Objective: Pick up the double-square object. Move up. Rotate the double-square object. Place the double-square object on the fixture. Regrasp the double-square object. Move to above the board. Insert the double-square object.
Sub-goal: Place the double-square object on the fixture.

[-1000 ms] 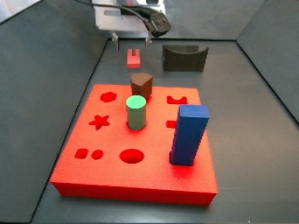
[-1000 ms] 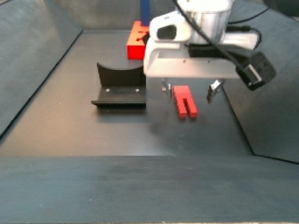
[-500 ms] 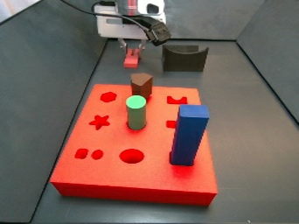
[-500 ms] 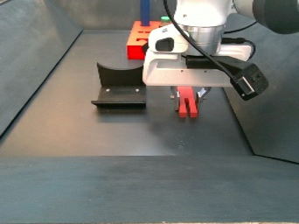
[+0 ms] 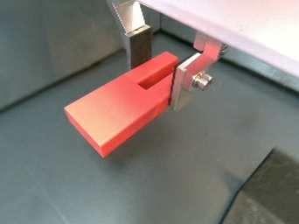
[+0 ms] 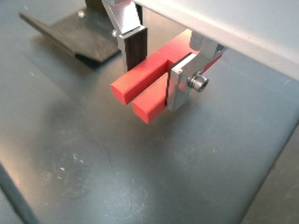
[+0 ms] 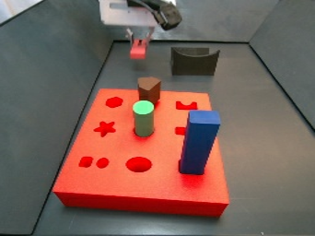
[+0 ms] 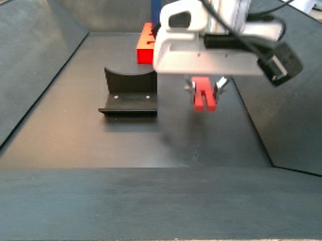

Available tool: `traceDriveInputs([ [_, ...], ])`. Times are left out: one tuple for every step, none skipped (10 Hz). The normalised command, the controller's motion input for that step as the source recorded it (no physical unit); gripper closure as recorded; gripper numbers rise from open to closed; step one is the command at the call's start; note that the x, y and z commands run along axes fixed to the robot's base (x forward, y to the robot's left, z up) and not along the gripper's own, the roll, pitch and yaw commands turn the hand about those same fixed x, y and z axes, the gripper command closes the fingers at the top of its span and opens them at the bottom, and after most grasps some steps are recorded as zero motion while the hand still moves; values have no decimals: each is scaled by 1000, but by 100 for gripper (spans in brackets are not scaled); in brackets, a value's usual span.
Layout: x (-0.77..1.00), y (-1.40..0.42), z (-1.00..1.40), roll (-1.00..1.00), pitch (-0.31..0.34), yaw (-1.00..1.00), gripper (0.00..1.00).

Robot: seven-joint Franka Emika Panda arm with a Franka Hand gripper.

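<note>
While the end effector (image 5: 160,63) hangs above the dark grey counter (image 6: 140,175) with its flat silver fingers (image 5: 187,77) closed on the small flat red-pink double-square object (image 5: 122,101), the piece looks lifted clear of the surface; in a side view the object (image 8: 201,92) sits just under the white wrist housing, above the floor and to one side of the dark grey-black notched fixture (image 8: 127,92). In both wrist views the block projects well out from the plates, gripped only near one end, next to the slot cut in its top face. That long overhang is the main risk: during the coming rotation the free end could swing or pivot between the pads, so the piece would reach the fixture's notch askew. A slip would also spoil the later regrasp and the fit into the large bright red slab-shaped board (image 7: 142,152), where a brown pentagonal peg (image 7: 149,88), a green cylinder (image 7: 143,119) and a tall blue square block (image 7: 198,141) stand close to the open holes. Too little height before turning might let the low end scrape the counter.
</note>
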Motion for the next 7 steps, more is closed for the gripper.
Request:
traceDriveInputs([
  [0, 0, 1000, 0, 0, 0, 100],
  [-1, 1, 1000, 6, 9, 5, 100],
  [-7, 2, 1000, 11, 17, 2, 100],
  [-14, 5, 1000, 26, 25, -7, 100],
  [-16, 6, 1000, 35, 26, -14, 100],
  [-24, 10, 1000, 52, 33, -20, 100],
  [-30, 11, 1000, 61, 38, -20, 100],
])
